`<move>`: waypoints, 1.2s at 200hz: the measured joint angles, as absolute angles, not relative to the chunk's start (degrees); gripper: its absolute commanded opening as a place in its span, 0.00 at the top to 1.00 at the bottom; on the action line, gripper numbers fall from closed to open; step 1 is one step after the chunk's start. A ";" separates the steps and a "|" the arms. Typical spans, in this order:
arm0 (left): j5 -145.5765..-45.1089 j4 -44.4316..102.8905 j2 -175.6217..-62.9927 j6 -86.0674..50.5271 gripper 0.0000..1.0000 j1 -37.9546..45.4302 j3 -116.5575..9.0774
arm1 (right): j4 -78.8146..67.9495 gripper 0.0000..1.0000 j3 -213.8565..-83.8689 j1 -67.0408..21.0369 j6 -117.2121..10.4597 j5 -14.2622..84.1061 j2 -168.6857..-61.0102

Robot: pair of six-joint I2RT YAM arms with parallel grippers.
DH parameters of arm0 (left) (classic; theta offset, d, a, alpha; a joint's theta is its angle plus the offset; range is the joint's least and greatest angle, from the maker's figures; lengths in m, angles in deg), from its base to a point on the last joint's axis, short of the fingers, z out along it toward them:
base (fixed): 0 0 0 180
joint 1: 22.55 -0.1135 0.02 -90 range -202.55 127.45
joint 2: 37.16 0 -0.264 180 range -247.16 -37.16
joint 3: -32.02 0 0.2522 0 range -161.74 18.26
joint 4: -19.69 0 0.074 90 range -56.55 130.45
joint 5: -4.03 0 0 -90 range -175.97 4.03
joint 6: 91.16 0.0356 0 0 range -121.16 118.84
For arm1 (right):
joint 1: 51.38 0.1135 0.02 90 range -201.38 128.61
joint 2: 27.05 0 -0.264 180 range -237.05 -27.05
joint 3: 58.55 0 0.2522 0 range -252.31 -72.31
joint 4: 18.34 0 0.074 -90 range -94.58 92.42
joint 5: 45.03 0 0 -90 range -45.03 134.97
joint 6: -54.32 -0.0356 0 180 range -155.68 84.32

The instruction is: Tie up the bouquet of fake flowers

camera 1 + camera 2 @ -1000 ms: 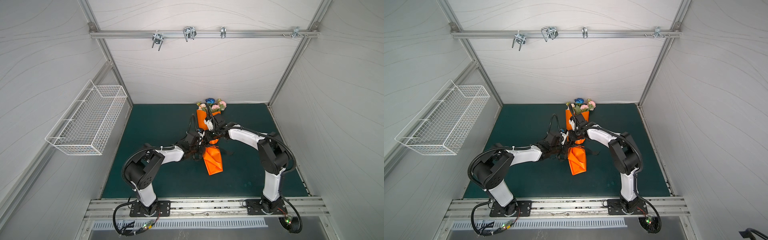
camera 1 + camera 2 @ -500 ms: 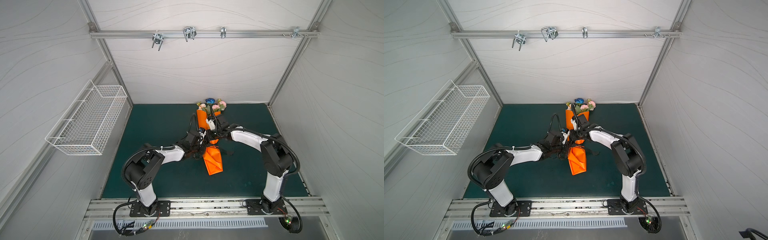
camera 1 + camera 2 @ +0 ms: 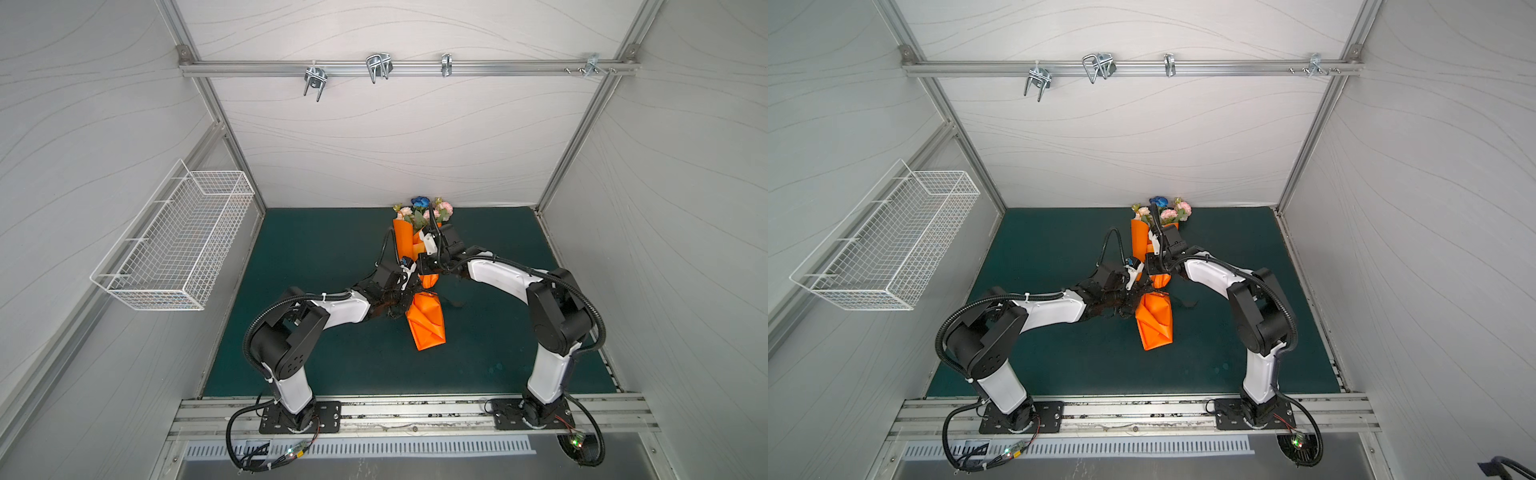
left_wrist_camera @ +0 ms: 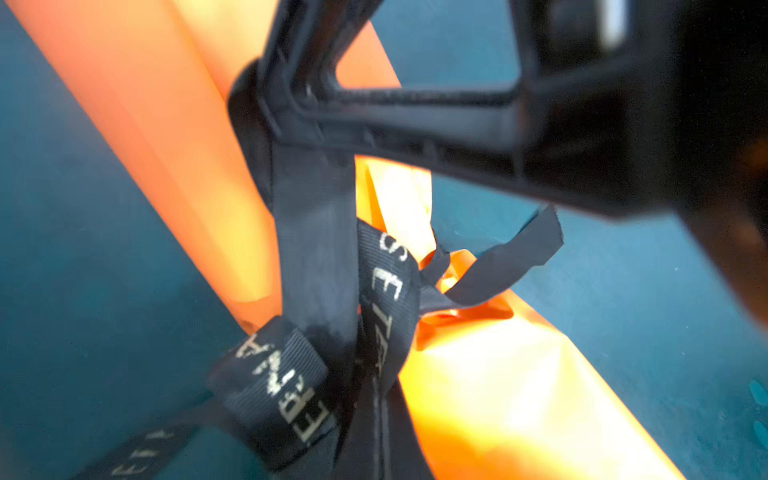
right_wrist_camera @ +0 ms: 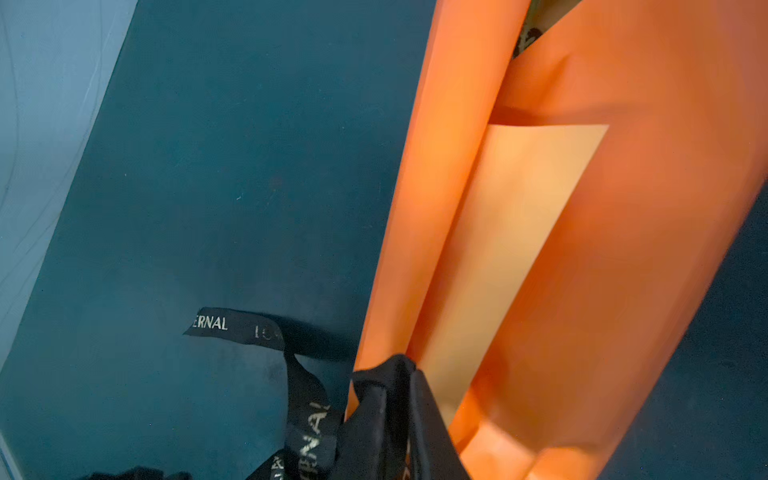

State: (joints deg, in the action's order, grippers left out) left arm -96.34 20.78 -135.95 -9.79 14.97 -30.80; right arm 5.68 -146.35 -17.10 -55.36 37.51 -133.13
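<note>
Crisp orange paper (image 3: 428,324) is wrapping the bouquet of fake flowers (image 3: 420,208). The right pincer (image 4: 255,108) is pinching woven black lettered ribbon (image 4: 386,299); the left pincer (image 3: 405,297) is clamping shut

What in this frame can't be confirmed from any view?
- Knot: the arms cover it in both top views; the left wrist view shows the ribbon as a blurred tangle, so tied or loose is unclear.
- Stems: the paper hides them in every view; only the top of the bouquet shows.
- Right gripper: cut off by the right wrist view's edge; open or shut unclear.
- Left gripper: too small in top views to see what it holds.
</note>
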 measured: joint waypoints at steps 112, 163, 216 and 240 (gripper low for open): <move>-94.53 27.60 -133.28 -10.57 0.43 14.97 -32.59 | 6.34 0.94 -142.02 -17.23 -55.18 38.54 -129.41; -95.71 28.78 -124.45 -8.69 0.45 11.56 -27.87 | 6.71 0.97 -142.00 -17.23 -55.16 38.30 -129.13; -98.68 32.00 -118.99 -3.88 0.63 7.27 -21.49 | 8.37 0.99 -142.31 -17.23 -54.99 38.36 -129.09; -99.99 31.95 -119.79 -4.45 0.74 7.91 -20.02 | 8.85 0.99 -142.55 -17.30 -54.46 38.34 -129.09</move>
State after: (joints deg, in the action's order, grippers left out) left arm -99.99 31.95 -119.79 -4.45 7.91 -20.02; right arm 8.85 -142.55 -17.30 -54.46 38.34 -129.09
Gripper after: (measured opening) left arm 0.297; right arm 0.050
